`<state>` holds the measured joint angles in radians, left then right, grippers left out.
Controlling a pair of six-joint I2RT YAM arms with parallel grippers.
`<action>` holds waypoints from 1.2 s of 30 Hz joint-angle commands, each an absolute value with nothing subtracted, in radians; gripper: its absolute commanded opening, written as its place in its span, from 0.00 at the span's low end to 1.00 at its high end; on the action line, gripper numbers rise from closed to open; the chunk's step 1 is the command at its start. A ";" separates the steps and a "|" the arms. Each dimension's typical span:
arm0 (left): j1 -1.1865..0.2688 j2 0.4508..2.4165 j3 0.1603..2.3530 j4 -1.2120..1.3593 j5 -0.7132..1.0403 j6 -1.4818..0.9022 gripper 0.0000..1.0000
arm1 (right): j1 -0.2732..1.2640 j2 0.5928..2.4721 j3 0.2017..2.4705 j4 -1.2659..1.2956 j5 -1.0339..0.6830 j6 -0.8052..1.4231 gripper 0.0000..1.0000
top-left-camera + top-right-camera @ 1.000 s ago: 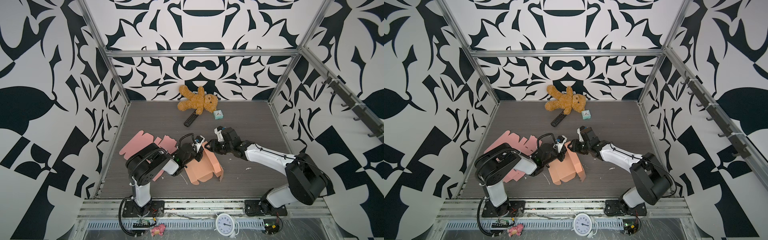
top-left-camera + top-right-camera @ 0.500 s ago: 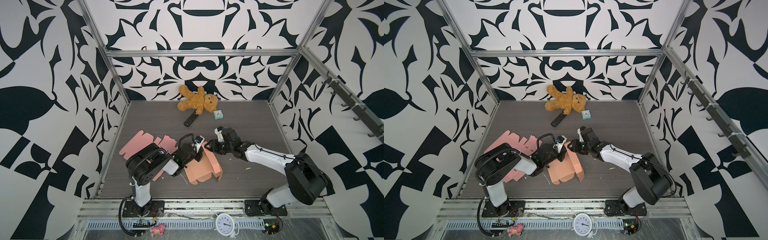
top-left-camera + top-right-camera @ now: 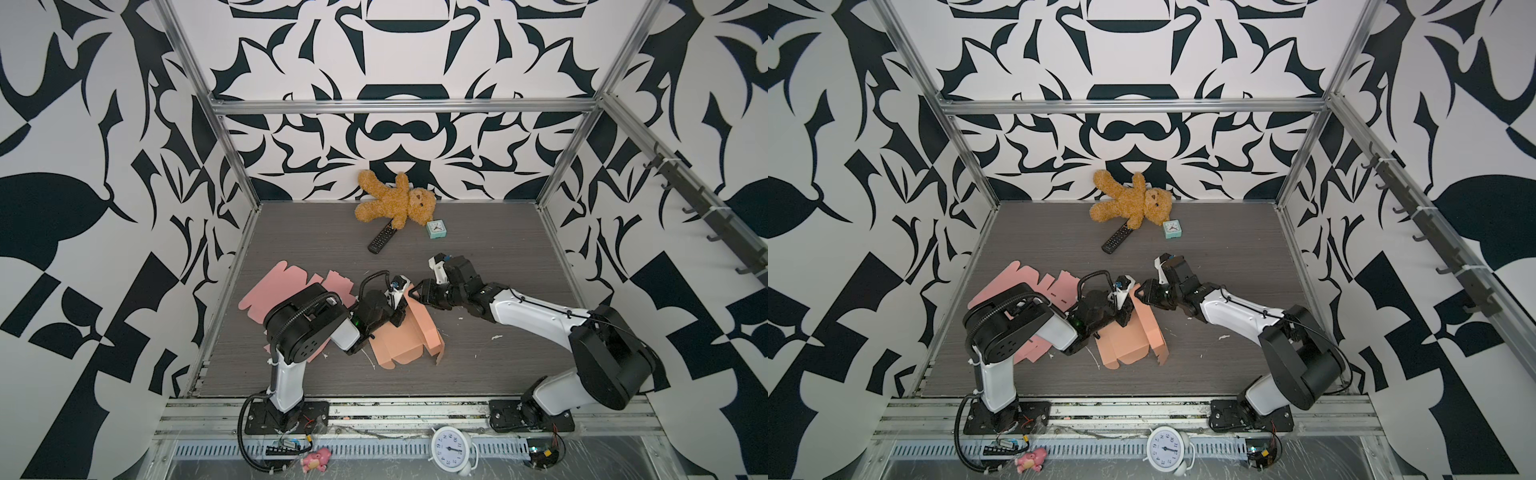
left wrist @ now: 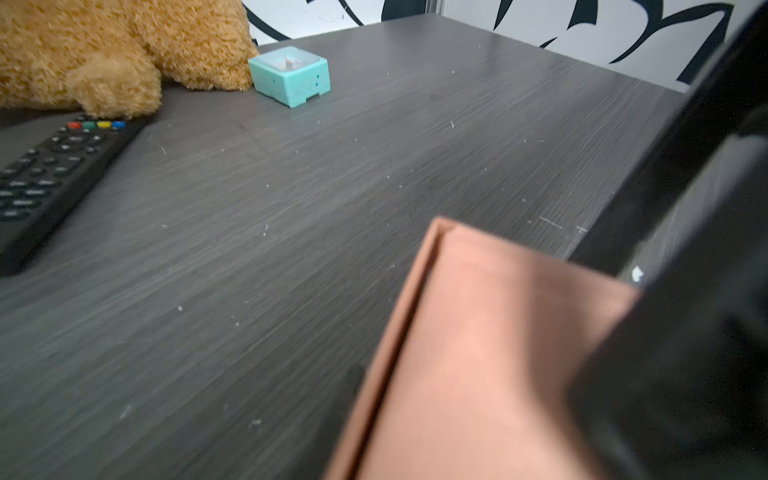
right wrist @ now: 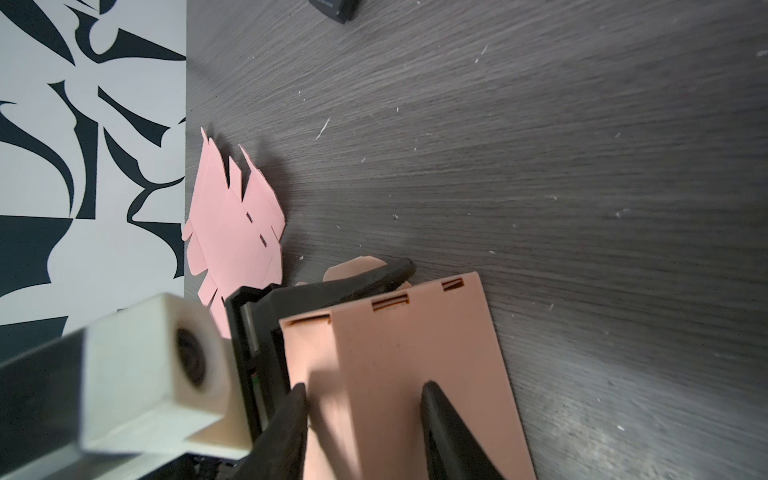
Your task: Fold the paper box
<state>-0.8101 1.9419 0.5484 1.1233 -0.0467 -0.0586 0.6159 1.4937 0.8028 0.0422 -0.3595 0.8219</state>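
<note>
right, counting down from big to small: one grey wood-grain table (image 3: pixel 498 257), two arms, a pile of flat pink blanks (image 3: pixel 270 286) half under the left arm, number impossible to read. next, one half-folded paper box (image 3: pixel 405 340) mid-table, just right of that pile. then one teddy bear (image 3: pixel 395 203), one black remote (image 3: pixel 381 237) and one small teal clock (image 3: pixel 436 228), all three near the back wall.

now the poses. stretched in low from the right, forearm nearly level: right gripper (image 3: pixel 413 293) parted about halfway, fingertips (image 5: pixel 444 432) over the face of a slotted box panel, nothing pinched between them. folded tight on the left, forearm running along the table: left gripper (image 3: pixel 398 313) at the box's far wall, panel right beside one blurred finger. can't tell whether clamped or loose.
</note>
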 commanded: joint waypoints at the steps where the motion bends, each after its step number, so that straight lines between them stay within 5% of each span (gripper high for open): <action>1: -0.821 1.963 0.562 1.172 -0.047 -0.061 0.29 | 0.616 1.501 0.788 0.043 -0.373 0.828 0.45; 10: -0.821 1.953 0.570 1.163 -0.040 -0.058 0.17 | 0.614 1.512 0.772 0.050 -0.374 0.834 0.45; 20: -0.821 1.913 0.514 1.203 -0.023 -0.072 0.30 | 0.604 1.509 0.765 0.052 -0.373 0.836 0.45; 36: -0.821 1.862 0.538 1.143 -0.006 -0.055 0.21 | 0.582 1.503 0.769 0.035 -0.388 0.825 0.44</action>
<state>-0.8127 1.8782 0.5220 1.1316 -0.0444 -0.0578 0.5873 1.4940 0.7784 0.0826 -0.3897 0.8322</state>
